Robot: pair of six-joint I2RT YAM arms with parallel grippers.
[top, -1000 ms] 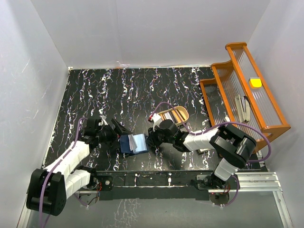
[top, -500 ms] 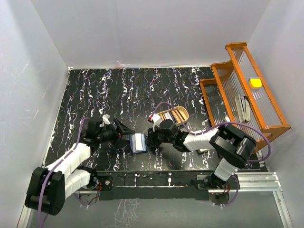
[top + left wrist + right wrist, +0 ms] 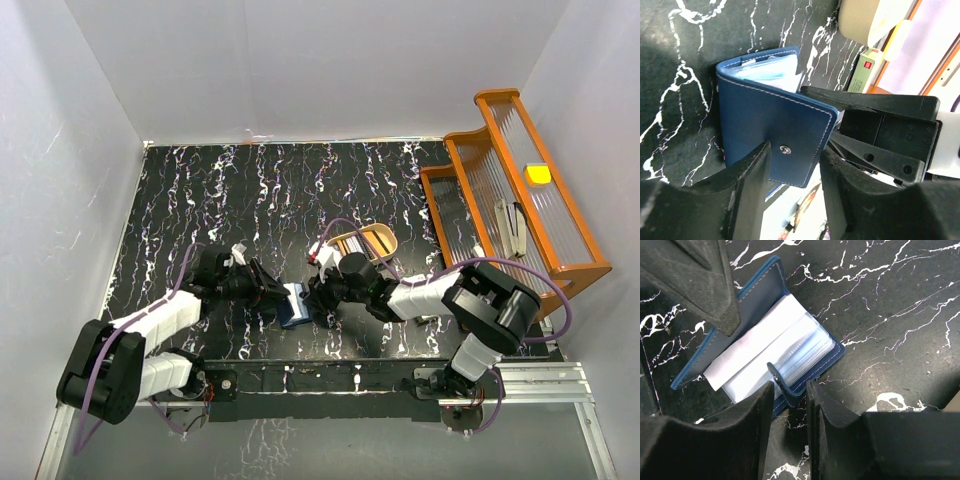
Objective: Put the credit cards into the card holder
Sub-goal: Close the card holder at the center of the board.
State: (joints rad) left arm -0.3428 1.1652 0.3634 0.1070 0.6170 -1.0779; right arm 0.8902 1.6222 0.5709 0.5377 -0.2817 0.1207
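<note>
The navy card holder [image 3: 297, 303] lies near the table's front edge, between both grippers. In the left wrist view its cover [image 3: 775, 120] stands partly folded over, snap stud facing me. My left gripper [image 3: 796, 152] is half open, with the cover's lower edge lying across the gap between its fingers. In the right wrist view the clear sleeves [image 3: 800, 352] show, with a pale credit card [image 3: 740, 357] tucked in and sticking out at one end. My right gripper [image 3: 790, 387] is slightly open around the upright snap tab [image 3: 781, 382], with a gap on one side.
A tan tray [image 3: 365, 243] sits just behind the right gripper. The orange tiered rack [image 3: 520, 190] stands at the right edge, holding a yellow object [image 3: 538, 173] and white utensils [image 3: 512, 228]. A small pale green box [image 3: 867, 67] shows beyond the wallet.
My left gripper has moved right up to the card holder, its jaws narrowing, and the cover has folded over. The right gripper's jaws have widened a little around the tab.
</note>
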